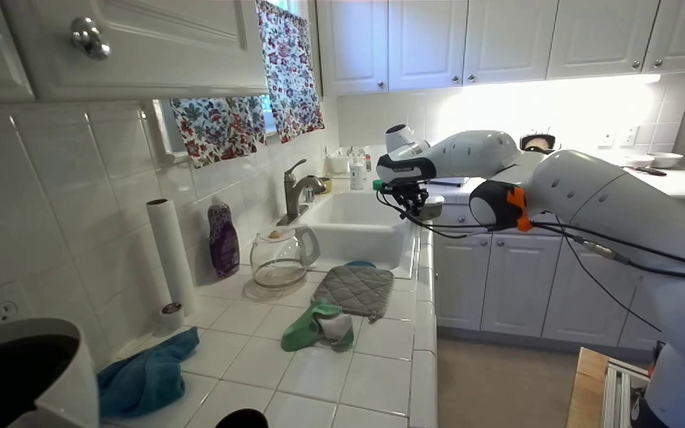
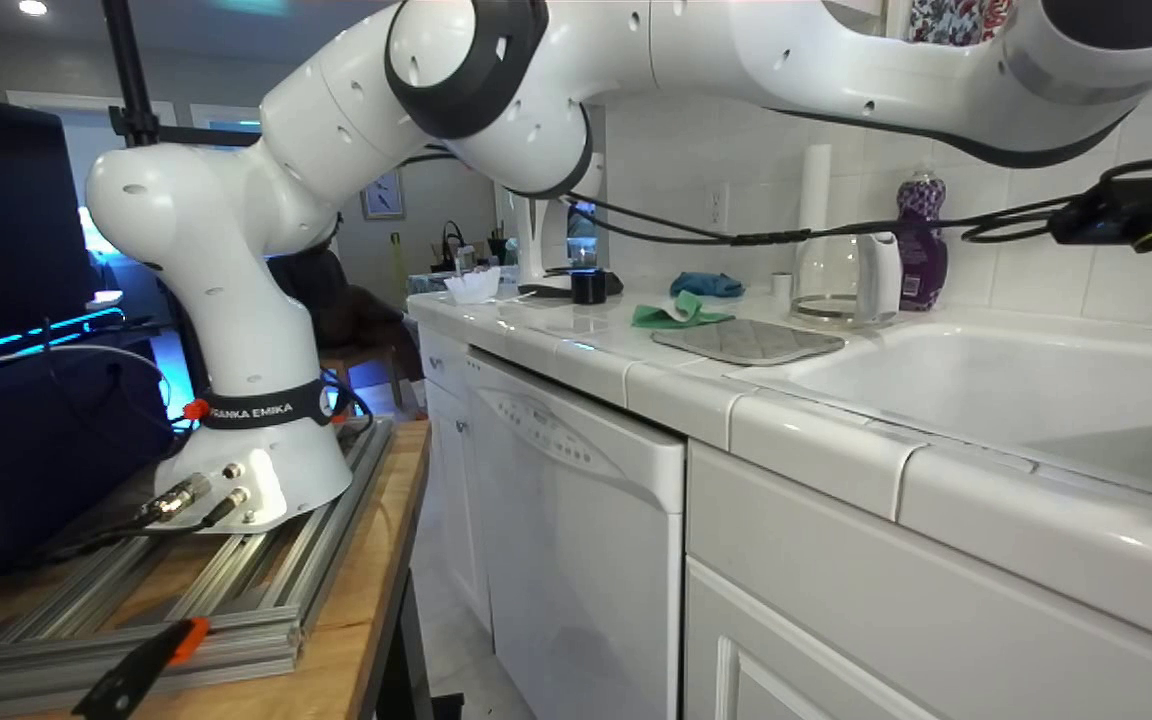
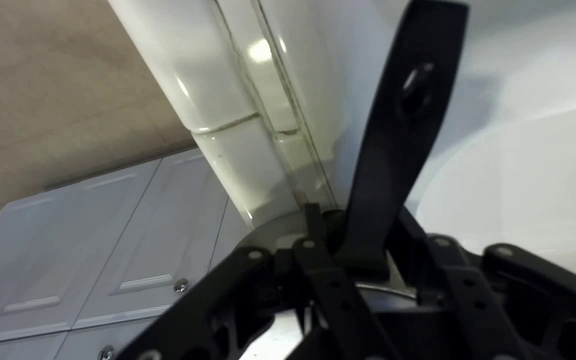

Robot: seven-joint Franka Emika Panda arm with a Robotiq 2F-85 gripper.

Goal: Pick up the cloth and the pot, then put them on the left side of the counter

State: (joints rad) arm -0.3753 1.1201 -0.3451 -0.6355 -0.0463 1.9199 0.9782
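in the wrist view you are clamping the gripper (image 3: pixel 360 225) on the black handle (image 3: pixel 408 120) of the pot (image 1: pixel 431 209), its fingers (image 3: pixel 313 225) pressing in from both sides, and the handle is pointing between twelve and one o'clock; in an exterior view the pot is showing at three o'clock, by the front edge of the counter (image 1: pixel 313 383) beside the sink (image 1: pixel 348 245); the green cloth (image 1: pixel 304 336) is lying bunched on the counter at six o'clock, just beside the grey pot holder (image 1: pixel 355 288), while the blue cloth (image 1: pixel 146 380) is lying crumpled at eight o'clock
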